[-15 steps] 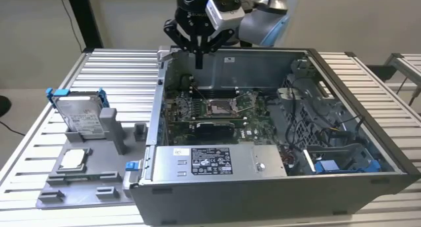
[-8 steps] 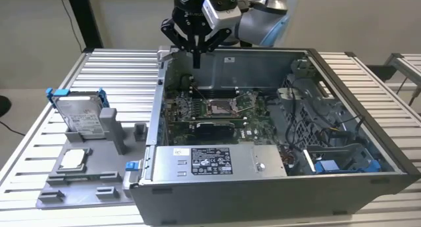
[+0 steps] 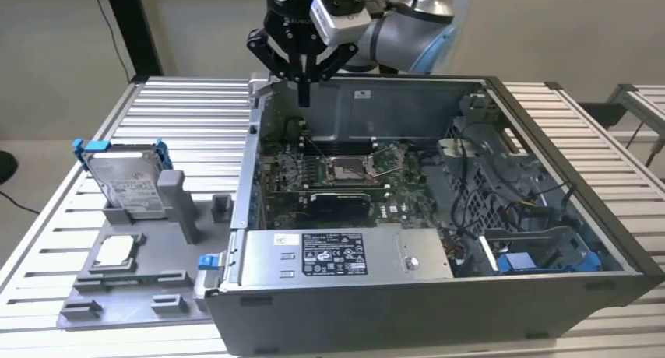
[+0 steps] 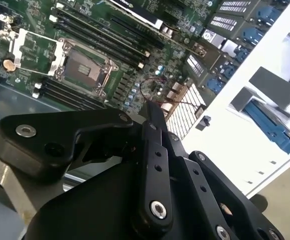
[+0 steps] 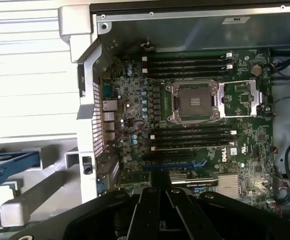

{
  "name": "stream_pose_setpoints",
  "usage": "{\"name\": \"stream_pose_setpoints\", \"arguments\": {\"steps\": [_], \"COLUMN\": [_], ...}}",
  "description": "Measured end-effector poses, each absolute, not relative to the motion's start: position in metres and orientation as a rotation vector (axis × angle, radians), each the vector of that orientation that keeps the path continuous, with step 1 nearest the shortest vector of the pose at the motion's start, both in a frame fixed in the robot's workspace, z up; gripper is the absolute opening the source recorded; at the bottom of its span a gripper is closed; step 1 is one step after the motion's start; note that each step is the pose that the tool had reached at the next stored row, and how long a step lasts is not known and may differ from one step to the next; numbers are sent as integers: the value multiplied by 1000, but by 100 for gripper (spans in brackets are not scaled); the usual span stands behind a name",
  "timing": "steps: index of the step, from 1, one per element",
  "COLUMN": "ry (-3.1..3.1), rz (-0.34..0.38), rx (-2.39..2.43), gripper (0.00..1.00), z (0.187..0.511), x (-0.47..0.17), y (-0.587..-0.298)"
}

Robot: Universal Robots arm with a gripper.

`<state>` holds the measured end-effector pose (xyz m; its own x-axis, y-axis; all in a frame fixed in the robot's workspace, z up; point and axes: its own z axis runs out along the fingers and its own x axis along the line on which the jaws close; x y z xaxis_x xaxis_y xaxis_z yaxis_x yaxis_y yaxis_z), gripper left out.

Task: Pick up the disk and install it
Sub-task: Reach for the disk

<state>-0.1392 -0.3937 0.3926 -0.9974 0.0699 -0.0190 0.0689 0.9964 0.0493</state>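
Open computer case (image 3: 416, 315) on slatted table (image 3: 177, 109) (motherboard (image 3: 400, 175) exposed); grey fixture (image 3: 124, 294) beside it

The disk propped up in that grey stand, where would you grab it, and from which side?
Probably the upper end, from above, pinching across its flat faces. The disk stands tilted in the grey stand with its lower end seated, while the top edge and blue frame stick up free.

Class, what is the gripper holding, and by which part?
Nothing. The gripper hangs shut above the case; the disk stands in a grey holder.
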Motion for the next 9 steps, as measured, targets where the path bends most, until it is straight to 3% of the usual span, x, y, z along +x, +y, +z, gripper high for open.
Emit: {"name": "stream_pose_setpoints", "arguments": {"steps": [9], "ry": [3119], "rz": [76], "rx": [106], "gripper": [0], "z": [393], "x": [-150], "y": [-389]}}
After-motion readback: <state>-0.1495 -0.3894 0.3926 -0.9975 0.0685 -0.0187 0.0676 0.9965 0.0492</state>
